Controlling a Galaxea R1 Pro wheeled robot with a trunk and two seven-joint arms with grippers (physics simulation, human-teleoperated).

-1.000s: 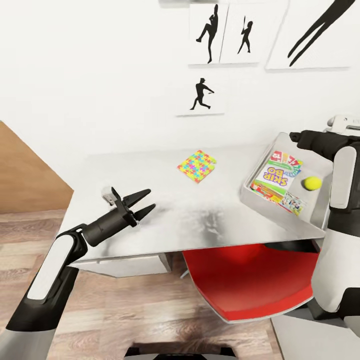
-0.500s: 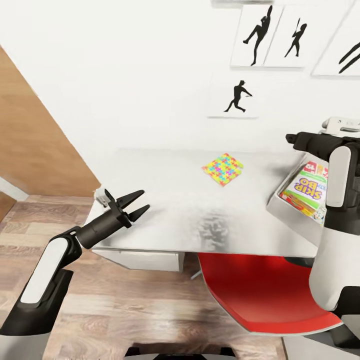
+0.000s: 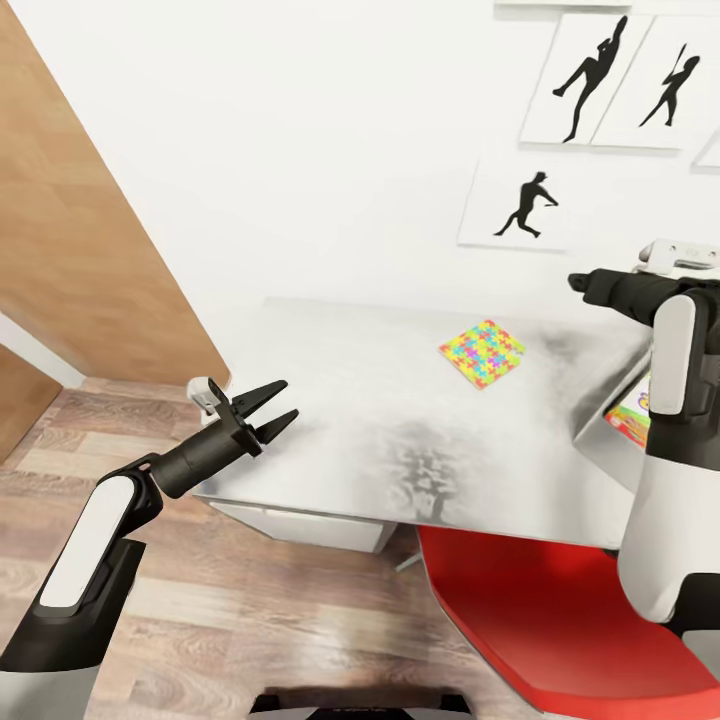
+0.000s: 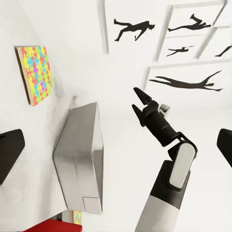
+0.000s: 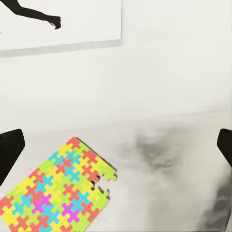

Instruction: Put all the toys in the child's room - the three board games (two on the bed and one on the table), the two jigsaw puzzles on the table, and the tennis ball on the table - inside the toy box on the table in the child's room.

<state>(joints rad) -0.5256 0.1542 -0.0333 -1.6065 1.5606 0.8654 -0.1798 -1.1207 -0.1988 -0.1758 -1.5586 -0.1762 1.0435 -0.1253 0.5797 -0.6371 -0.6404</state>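
Red chair seat (image 3: 560,630) sits nearest, tucked under the light grey table (image 3: 380,430). Over the table's near corner the left gripper (image 3: 268,405) hovers with its fingers spread and nothing between them, probably held free while the robot lines itself up. Further in, a jigsaw puzzle (image 3: 482,352) lies flat on the tabletop, well apart from that gripper, turned so its corners point toward and away from the robot like a diamond; being square, it has no real long axis. Beside the right arm, the toy box (image 4: 82,154) stands on the table, near the puzzle but not touching it, its long side running away from the puzzle. The right gripper (image 4: 141,99) hangs above the table's far side, jaws parted and empty. Behind, baseball silhouette prints (image 3: 520,205) hang on the white wall.
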